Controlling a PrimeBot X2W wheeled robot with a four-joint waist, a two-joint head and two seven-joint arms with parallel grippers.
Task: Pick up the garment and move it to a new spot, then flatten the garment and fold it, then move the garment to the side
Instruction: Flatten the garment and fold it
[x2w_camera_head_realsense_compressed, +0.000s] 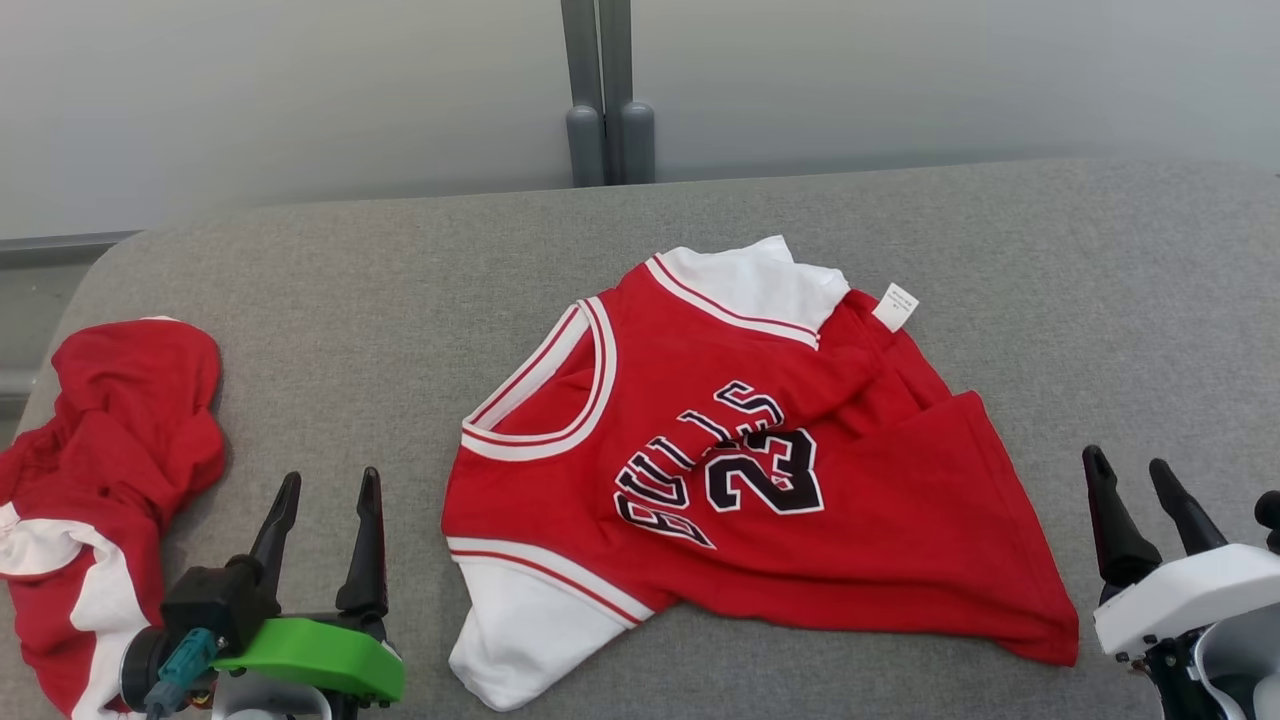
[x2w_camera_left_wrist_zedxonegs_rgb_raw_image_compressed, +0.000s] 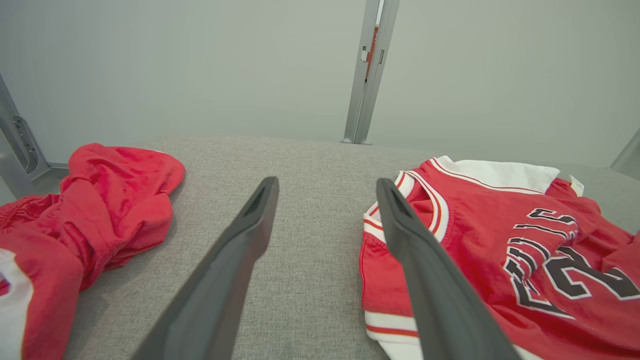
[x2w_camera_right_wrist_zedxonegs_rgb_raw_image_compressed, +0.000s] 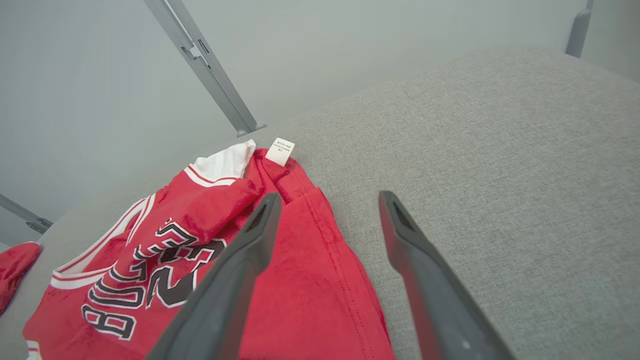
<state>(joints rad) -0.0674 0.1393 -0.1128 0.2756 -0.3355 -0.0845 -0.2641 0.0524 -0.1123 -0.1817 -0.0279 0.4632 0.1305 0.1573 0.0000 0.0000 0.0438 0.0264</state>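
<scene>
Hovering low at the near edge of the grey woven-fabric surface, we have both grippers empty. The left gripper has its 2 dark fingers spread apart with only bare grey cloth between them, just beside the collar end of the garment. The right gripper is parted in the same way and holds nothing, near the hem corner.

The task's thing, a red soft-knit jersey with white sleeves and a black 23 on the chest, lies face up in the middle of the surface, collar toward our left and hem toward our right. It is spread but not flat: a fold runs across its far right part, and a small white care label is turned out there. A crumpled red-and-white garment sits well apart at the far left; we cannot tell its role.

We judge the first step, the pick-up, not yet begun. The next move calls for each gripper to reach inward and pinch an edge, the left at the shoulder trim, the right at the hem, taking a single layer of cloth so the jersey lifts evenly.
</scene>
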